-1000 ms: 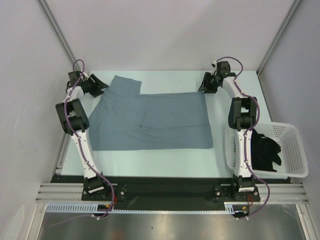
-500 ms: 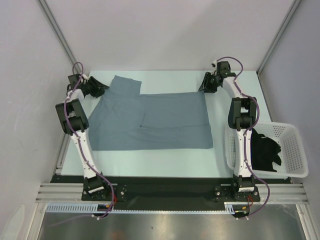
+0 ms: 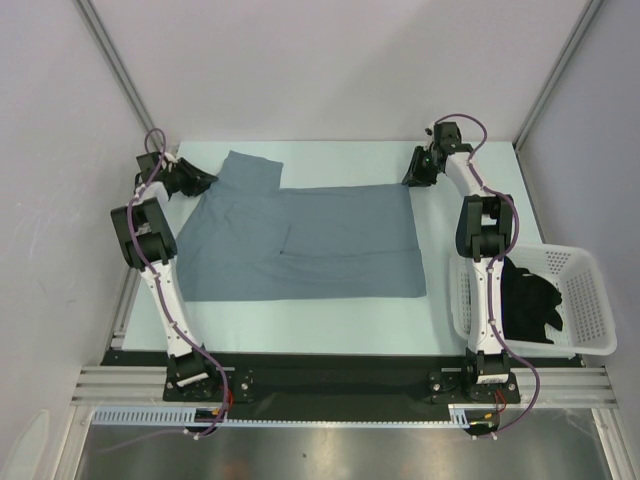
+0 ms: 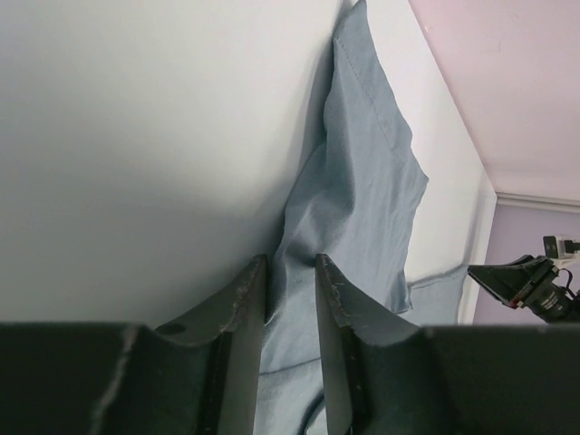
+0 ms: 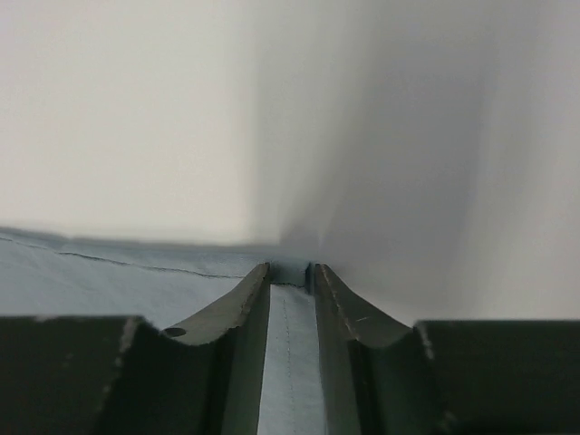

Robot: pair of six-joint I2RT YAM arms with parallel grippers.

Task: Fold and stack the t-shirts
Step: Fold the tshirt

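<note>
Two shirts to deal with: the grey-blue t-shirt lies spread across the table, and the black t-shirt sits crumpled in the white basket beside my right arm's base. I read the grey-blue one as light, limp cloth with no stiffness. It will sag and drag wherever I don't hold it, so I want both far corners taken together. My left gripper is at the far left corner, near the sleeve. Its wrist view shows a ridge of cloth standing up between the fingers, which are still closing on the shirt. My right gripper is at the far right corner, its fingers straddling the cloth edge; whether they already bite I can't tell. Thin fabric slips easily, so I'd want a deep hold on both corners before any lift.
</note>
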